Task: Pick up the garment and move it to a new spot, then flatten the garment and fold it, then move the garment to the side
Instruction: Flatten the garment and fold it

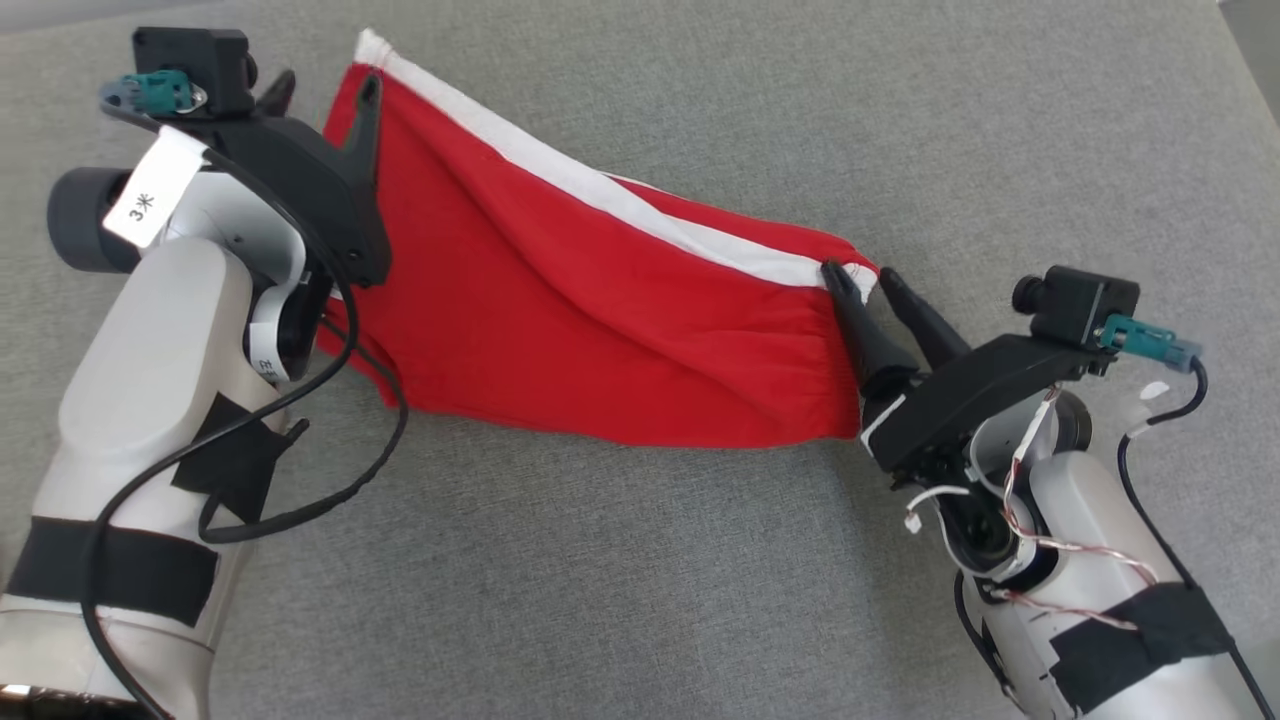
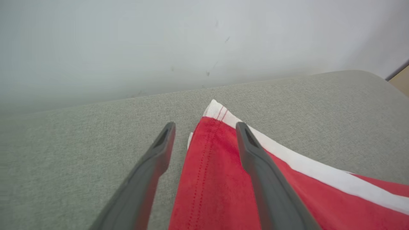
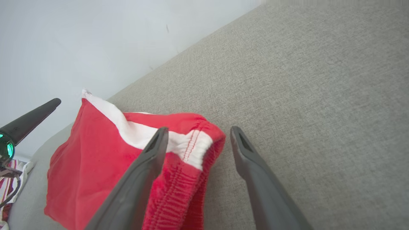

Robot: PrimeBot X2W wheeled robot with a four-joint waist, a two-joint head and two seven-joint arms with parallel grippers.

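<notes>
Though both stand released, gripping nothing, the left gripper (image 1: 322,100) straddles the 10 o'clock corner of the red cloth garment with a white stripe (image 1: 560,300) lying on the grey woven surface (image 1: 650,560); the right gripper (image 1: 858,275) straddles its 3 o'clock corner.

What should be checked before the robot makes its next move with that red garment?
1. Left end effector open: ok, fingers apart with the garment corner between them.
2. Right end effector open: ok, fingers apart at the garment's other, gathered end.
3. Garment lying flat: not ok, long creases run across it.
4. Garment wholly on the grey cushion: ok.
5. Cloth free of both sets of fingers: ok, both are open and pinch nothing, though one finger of each overlaps the fabric.
</notes>
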